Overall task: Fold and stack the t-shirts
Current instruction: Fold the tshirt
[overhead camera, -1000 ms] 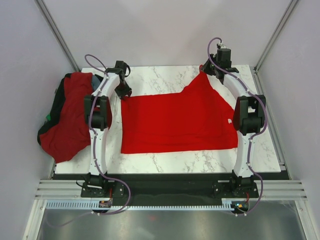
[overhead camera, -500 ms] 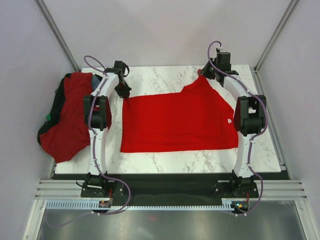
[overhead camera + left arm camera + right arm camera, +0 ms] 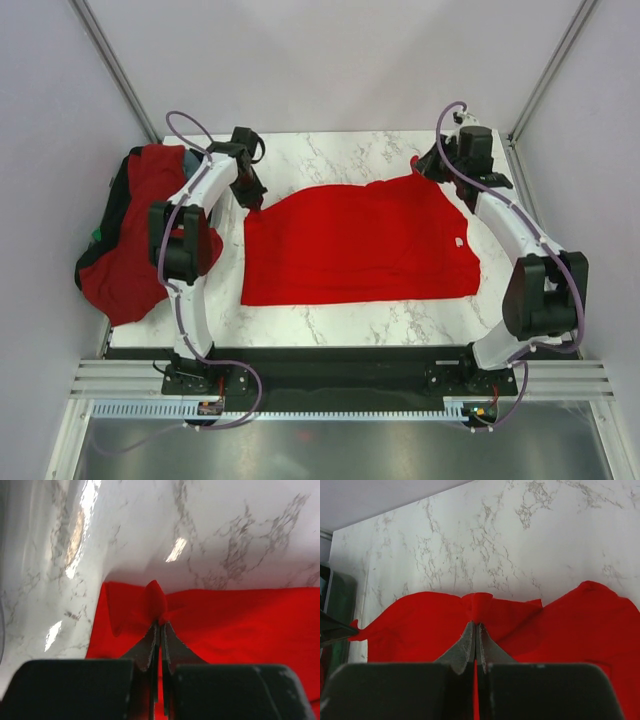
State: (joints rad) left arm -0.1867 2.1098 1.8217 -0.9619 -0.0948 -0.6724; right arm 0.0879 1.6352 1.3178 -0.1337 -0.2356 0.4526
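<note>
At the left tool (image 3: 160, 626): closed tight on a small peak of the shirt (image 3: 360, 245), pinched at the upper-left corner of the cloth in the top view. At the right tool (image 3: 476, 626): likewise closed on a raised nub of the same shirt, at its upper-right corner, near the top right of the desk (image 3: 330, 150). Around both pinches, short ridges and puckers. Beyond them, flat red cloth spread across the middle of the desk, with a small white label (image 3: 457, 241) near its right edge. At the far left of the frame, a pile (image 3: 135, 260) of more red cloth heaped over a dark bin (image 3: 113, 190).

Handles as light, soft and limp, by the look of it: no stiffness, so likely to sag between two holds and drag on the marble instead of moving as a sheet. Not fragile, though at slight risk of slipping out of a thin pinch. Best taken at corners or along an edge, at two points well apart, with enough cloth between the fingers, as here. Probably calls for lifting both corners together and keeping the span taut, for a straight fold and not a bunched one.
</note>
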